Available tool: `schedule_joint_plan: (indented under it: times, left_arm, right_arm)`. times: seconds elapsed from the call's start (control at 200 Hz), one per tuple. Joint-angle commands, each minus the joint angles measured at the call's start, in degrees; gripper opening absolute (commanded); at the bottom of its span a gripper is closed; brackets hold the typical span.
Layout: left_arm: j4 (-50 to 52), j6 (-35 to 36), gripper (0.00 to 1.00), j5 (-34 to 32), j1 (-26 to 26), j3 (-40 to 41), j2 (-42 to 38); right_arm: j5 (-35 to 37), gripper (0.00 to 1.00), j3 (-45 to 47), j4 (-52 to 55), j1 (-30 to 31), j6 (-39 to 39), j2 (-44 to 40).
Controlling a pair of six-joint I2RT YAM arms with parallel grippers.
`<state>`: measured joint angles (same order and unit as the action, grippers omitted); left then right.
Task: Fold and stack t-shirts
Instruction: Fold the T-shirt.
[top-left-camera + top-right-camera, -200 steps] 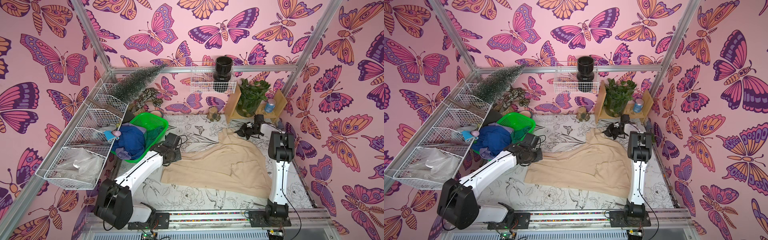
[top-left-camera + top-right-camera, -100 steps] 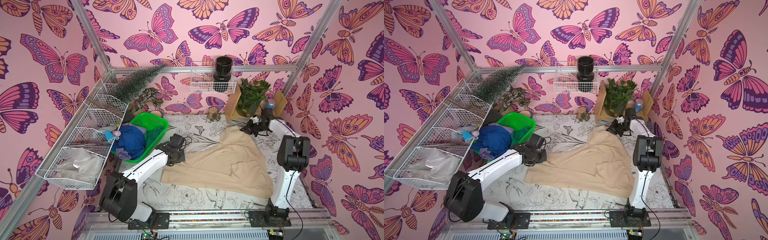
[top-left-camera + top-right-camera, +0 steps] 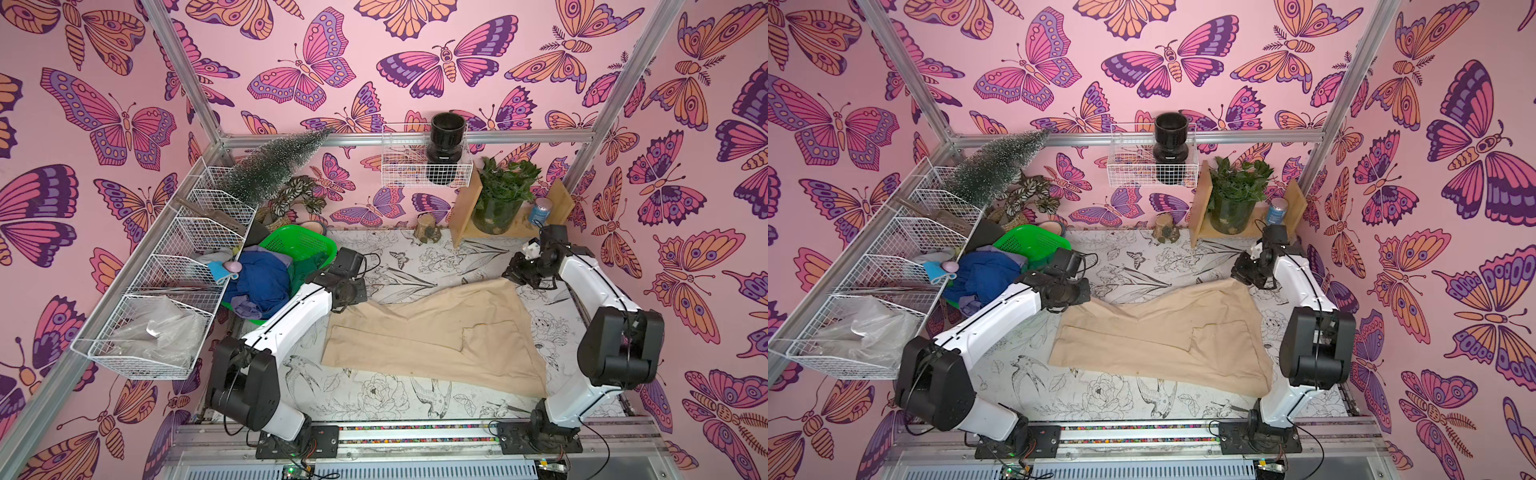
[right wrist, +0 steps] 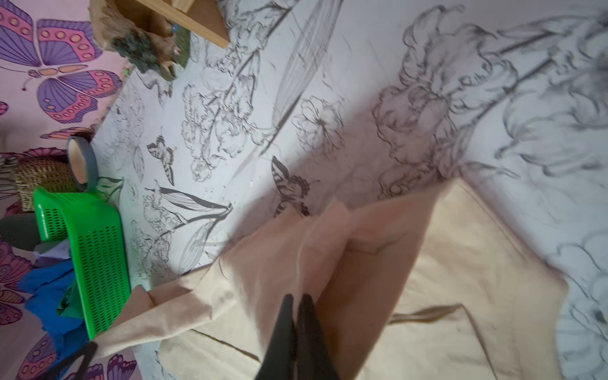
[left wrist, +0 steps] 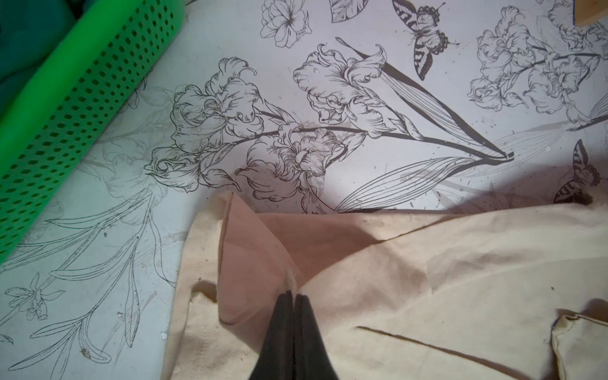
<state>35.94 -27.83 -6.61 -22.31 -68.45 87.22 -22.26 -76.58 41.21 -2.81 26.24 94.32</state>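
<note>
Since a second ago the right gripper [image 4: 297, 297] has swung outward, stretching the beige t-shirt [image 3: 432, 332] flatter across the table [image 3: 399, 399]. It and the left gripper [image 5: 293, 294] each pinch a far corner, jaws closed on cloth. Light and limp, the shirt likely handles best by its corners. The table looks smooth; walls sit close; a green basket [image 3: 299, 243] crowds the left.
</note>
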Motion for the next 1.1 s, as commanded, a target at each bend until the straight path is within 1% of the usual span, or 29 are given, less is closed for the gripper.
schedule_joint_plan:
  times: [0.0,0.195,0.335,0.506,0.701,0.906,1.092]
  left_arm:
    - [1.6,2.7,0.00,0.5,1.8,-1.1,0.3]
    - [2.0,5.7,0.00,-0.2,3.6,-0.8,-0.6]
    - [2.2,6.0,0.00,0.4,4.0,-0.2,-0.9]
    - [2.1,6.2,0.00,3.3,3.9,-0.2,-0.5]
    - [2.1,5.9,0.00,3.9,4.0,0.6,0.4]
    - [2.1,6.5,0.00,1.2,4.0,2.4,2.7]
    - [2.3,4.9,0.00,-1.5,4.0,4.4,4.9]
  right_arm:
    - [6.1,0.00,4.2,1.4,0.0,1.9,-7.9]
    - [12.0,0.00,11.7,5.4,0.0,1.8,-17.7]
    - [12.7,0.00,16.2,7.4,0.0,1.6,-23.1]
    - [14.8,0.00,21.1,10.5,0.0,1.2,-26.4]
    - [16.5,0.00,26.8,12.4,0.0,2.2,-31.7]
    - [18.6,0.00,29.7,15.0,0.0,2.5,-34.2]
    - [17.6,0.00,31.5,15.2,0.0,3.7,-35.4]
